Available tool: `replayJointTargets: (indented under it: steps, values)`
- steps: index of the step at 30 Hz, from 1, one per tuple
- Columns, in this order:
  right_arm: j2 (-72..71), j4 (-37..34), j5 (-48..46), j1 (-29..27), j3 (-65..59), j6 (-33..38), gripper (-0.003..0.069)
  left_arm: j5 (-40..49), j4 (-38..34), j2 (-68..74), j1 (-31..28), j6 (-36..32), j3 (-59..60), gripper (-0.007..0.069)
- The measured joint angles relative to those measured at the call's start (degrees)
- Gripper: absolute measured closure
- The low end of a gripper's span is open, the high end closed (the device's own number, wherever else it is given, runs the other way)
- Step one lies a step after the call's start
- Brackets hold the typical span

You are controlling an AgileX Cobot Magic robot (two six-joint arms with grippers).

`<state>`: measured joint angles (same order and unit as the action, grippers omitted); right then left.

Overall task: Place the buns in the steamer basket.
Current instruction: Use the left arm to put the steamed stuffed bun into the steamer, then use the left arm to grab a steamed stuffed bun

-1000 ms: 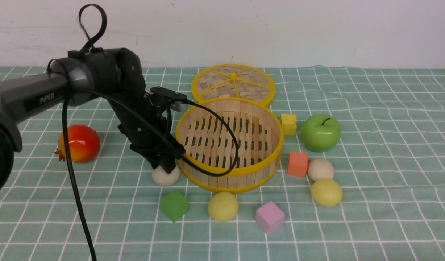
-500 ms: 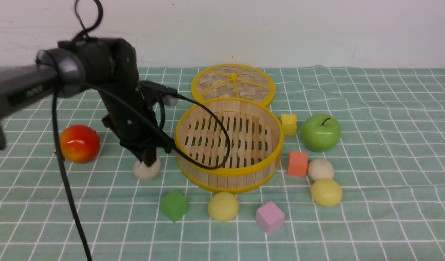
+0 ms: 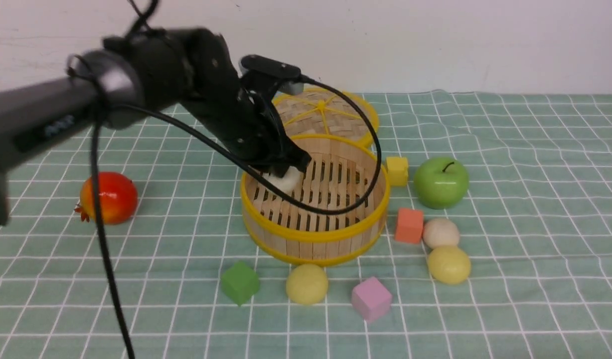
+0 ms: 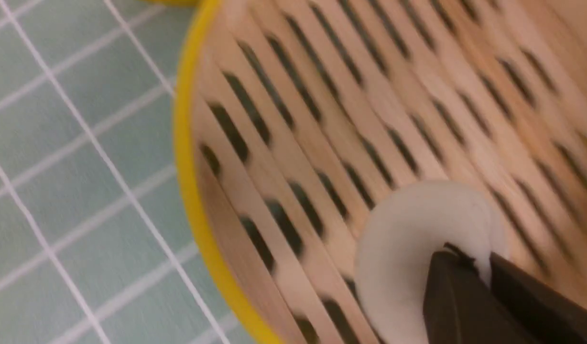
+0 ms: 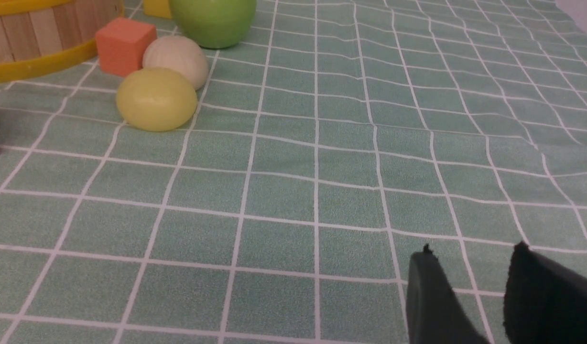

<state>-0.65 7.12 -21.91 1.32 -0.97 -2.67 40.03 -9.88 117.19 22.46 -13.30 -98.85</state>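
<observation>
Front view: the left gripper (image 3: 287, 172) hung inside the left half of the basket (image 3: 313, 238), jaws closed on a white bun (image 3: 285, 181). The bun was within the rim and low over the slats; we could not tell whether it touched them. Three buns lay outside on the cloth. A yellow bun (image 3: 307, 283) sat just in front of the basket. A second white bun (image 3: 441, 233) and a second yellow bun (image 3: 449, 264) lay close together to its right, beside the orange cube (image 3: 409, 225) and near the apple (image 3: 441, 182). Left wrist view: the fingers (image 4: 449, 291) stood almost together, pressed into one side of the white bun (image 4: 408, 248), which bulged around them. From that we judged the buns soft, light and springy, unlikely to bruise. Being smooth and round, they would likely roll once let go. A hold across the widest part should serve better than a pinch near the edge. Right wrist view: the right gripper (image 5: 472, 249) sat low over the cloth, jaws apart with nothing between them. It was well apart from the second yellow bun (image 5: 156, 99) and the second white bun (image 5: 176, 56).
</observation>
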Motion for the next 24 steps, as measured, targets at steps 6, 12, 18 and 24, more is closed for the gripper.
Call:
replayJointTargets:
  steps: [6,12,18,24]
  values:
    - [0.0,0.0,0.0,0.0,0.0,0.0,0.0419,-1.9,7.4,3.6,0.0,8.1,0.1,0.0566]
    - [0.0,0.0,0.0,0.0,0.0,0.0,0.0419,-2.1,8.2,2.4,0.0,10.7,0.1,0.0354]
    - [0.0,0.0,0.0,0.0,0.0,0.0,0.0419,2.6,5.3,-4.1,0.0,12.8,0.1,0.0161]
    - [0.0,0.0,0.0,0.0,0.0,0.0,0.0419,15.1,-1.1,-15.0,4.2,13.3,8.8,0.0335]
